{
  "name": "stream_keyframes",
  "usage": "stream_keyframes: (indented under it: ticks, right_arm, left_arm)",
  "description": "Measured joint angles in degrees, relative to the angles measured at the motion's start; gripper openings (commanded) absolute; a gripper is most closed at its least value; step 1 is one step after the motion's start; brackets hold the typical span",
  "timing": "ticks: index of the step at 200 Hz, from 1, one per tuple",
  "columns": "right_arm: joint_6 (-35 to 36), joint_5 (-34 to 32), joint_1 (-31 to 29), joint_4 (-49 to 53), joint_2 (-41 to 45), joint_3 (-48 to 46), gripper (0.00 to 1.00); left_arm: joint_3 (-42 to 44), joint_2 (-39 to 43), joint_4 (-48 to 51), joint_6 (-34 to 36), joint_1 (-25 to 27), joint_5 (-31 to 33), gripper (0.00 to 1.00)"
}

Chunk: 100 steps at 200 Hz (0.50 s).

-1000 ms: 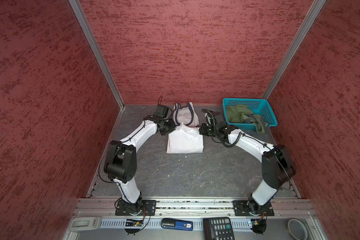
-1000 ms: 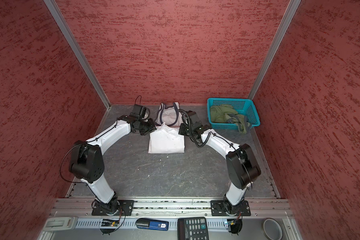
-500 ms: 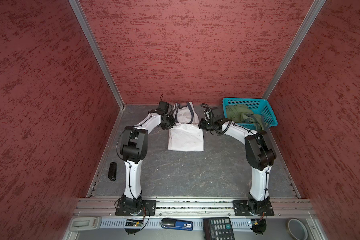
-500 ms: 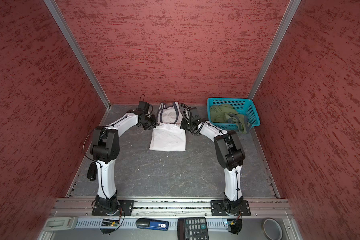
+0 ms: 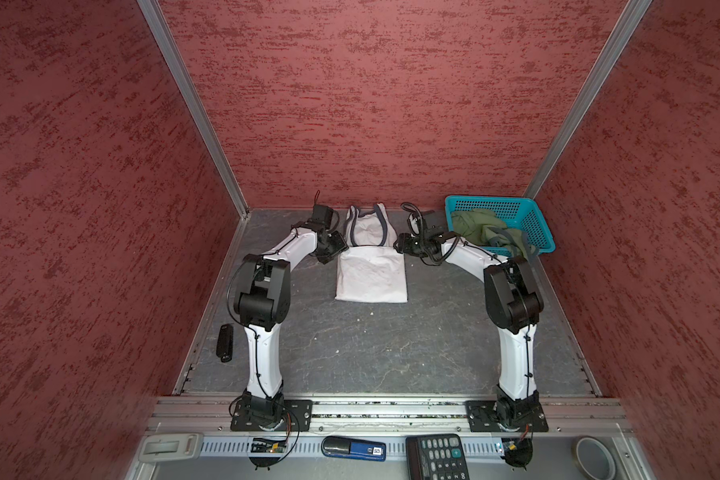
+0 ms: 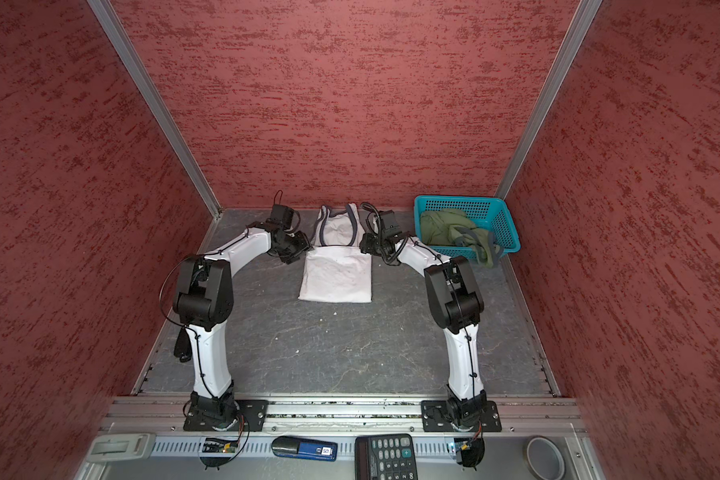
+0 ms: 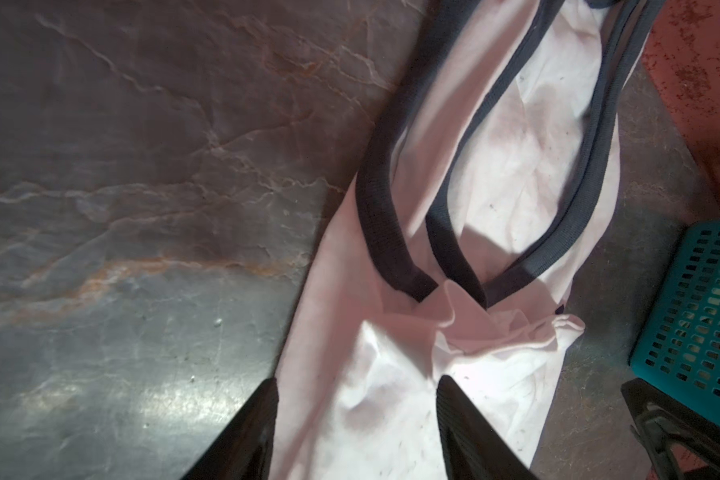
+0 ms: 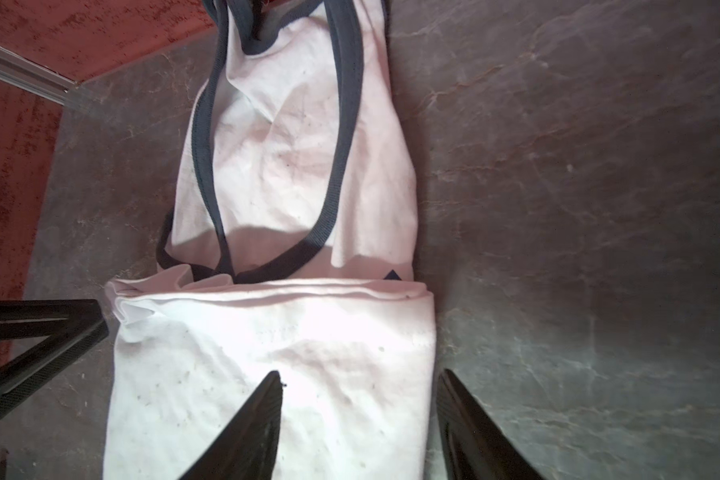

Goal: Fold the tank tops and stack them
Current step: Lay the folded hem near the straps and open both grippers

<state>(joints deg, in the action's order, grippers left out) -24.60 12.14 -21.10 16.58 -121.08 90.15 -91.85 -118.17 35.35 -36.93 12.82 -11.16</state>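
The white tank top (image 5: 371,274) (image 6: 336,274) lies flat mid-table, its lower half folded up over the body and its navy-trimmed straps (image 7: 379,216) (image 8: 341,137) pointing at the back wall. My left gripper (image 5: 338,248) (image 6: 307,250) (image 7: 358,380) is open over the left end of the fold edge. My right gripper (image 5: 398,245) (image 6: 363,245) (image 8: 359,373) is open over the right end, one finger above cloth and one above bare table. Neither holds cloth. The olive green tank top (image 5: 485,228) (image 6: 449,230) lies bunched in the teal basket (image 5: 535,226) (image 6: 506,226).
The basket stands in the back right corner, close behind my right arm. Red walls close in three sides. A black device (image 5: 224,343) lies at the table's left edge. A calculator (image 5: 437,455), a blue tool (image 5: 354,448) and a tape roll (image 5: 595,457) sit on the front rail.
Both grippers carried the white top's hem toward the back wall, then opened and let it go. The folded half now lies flat, and both elbows stand lower.
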Motion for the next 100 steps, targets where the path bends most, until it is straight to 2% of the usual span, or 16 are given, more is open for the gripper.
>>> stream_keyframes:
  ticks: [40, 72, 100]
  right_arm:
    - [0.2, 0.1, 0.0, -0.1, -0.2, -2.1, 0.63]
    - [0.2, 0.8, 0.0, -1.0, -1.4, -1.9, 0.58]
    - [0.2, 1.7, 0.0, -0.7, -4.3, -0.6, 0.58]
  left_arm:
    - [1.4, 0.1, -2.3, 1.7, 0.5, -0.9, 0.63]
    - [0.4, -1.4, -3.2, 2.1, 0.8, -1.1, 0.54]
    - [-2.1, -4.7, -3.3, 2.1, 0.9, -1.4, 0.48]
